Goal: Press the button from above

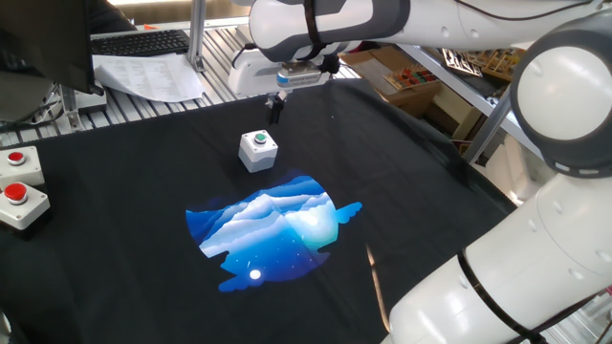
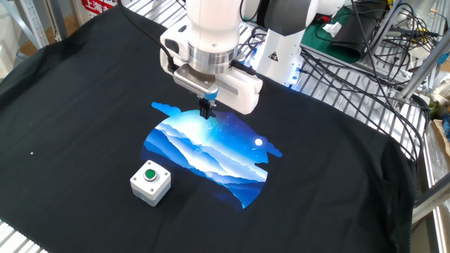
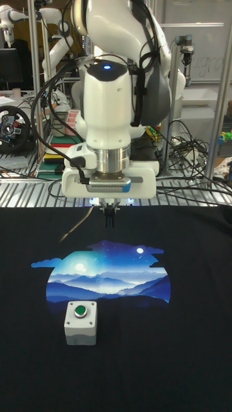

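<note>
The button point(image 1: 258, 139) is small, round and green, set in the top of a light-grey box point(image 1: 258, 153) that stands on the black cloth. It also shows in the other fixed view as the button point(image 2: 150, 175), and in the tall fixed view as the button point(image 3: 80, 311), near the front edge of the blue picture. My gripper point(image 2: 206, 112) hangs in the air over the picture's far edge, away from the box and higher than it. Its dark fingertips touch each other with nothing between them, so the gripper point(image 3: 109, 222) is shut. In one fixed view the gripper point(image 1: 274, 114) is just behind the box.
A blue mountain picture point(image 1: 273, 229) is printed on the black cloth point(image 1: 143, 258). Two off-white boxes with red buttons point(image 1: 15, 196) stand at the cloth's left edge. A keyboard and papers point(image 1: 143, 57) lie behind. Cables point(image 2: 351, 56) run beside the arm's base.
</note>
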Controlling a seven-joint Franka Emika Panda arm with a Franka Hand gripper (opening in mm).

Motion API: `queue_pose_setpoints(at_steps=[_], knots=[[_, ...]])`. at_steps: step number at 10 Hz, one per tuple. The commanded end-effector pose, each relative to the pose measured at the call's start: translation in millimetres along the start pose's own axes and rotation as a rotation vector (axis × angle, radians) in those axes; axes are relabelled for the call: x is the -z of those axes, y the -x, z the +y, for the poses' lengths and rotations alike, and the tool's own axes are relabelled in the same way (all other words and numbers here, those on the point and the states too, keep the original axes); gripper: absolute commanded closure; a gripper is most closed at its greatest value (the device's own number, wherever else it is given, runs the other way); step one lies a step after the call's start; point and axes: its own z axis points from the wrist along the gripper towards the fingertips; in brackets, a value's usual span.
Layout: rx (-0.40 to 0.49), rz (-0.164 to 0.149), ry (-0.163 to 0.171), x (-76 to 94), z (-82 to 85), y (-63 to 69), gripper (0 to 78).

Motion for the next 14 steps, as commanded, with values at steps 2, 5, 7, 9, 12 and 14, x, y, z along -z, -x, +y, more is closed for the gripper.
queue_pose_setpoints(at_steps=[2,5,7,9,12,14], knots=[[-0.069,0.013,-0.012,0.2,0.3,-0.1,77.6],[-0.064,0.012,-0.003,0.3,0.3,-0.2,77.6],[-0.064,0.012,-0.001,0.2,0.4,-0.2,77.6],[-0.062,0.012,0.0,0.2,0.4,-0.1,77.6],[-0.061,0.012,0.0,-0.7,1.0,0.5,77.6],[-0.059,0.013,-0.001,-0.7,1.0,0.5,77.6]])
